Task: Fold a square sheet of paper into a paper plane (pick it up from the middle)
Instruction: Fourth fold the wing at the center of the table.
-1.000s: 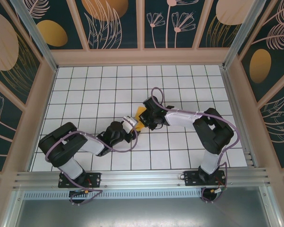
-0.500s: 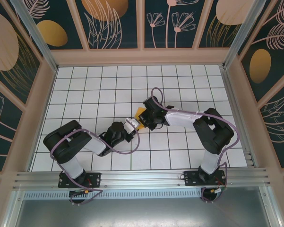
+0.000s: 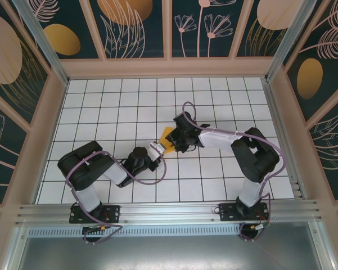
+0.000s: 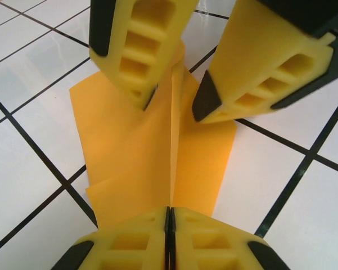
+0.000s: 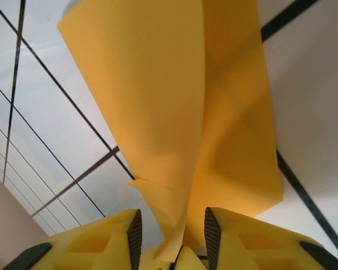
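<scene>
Left wrist view: the left claw has clamped onto the upright centre crease of the sheet of paper on the desk; the right claw has parted, straddling it.

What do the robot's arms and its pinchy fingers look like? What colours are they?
The left arm and right arm both have chunky black joints with pale silvery tubes between them. Thin purple cables loop alongside. The left end effector and right end effector each have two bright yellow fingers with little hollow windows and black pads at the tips.
</scene>
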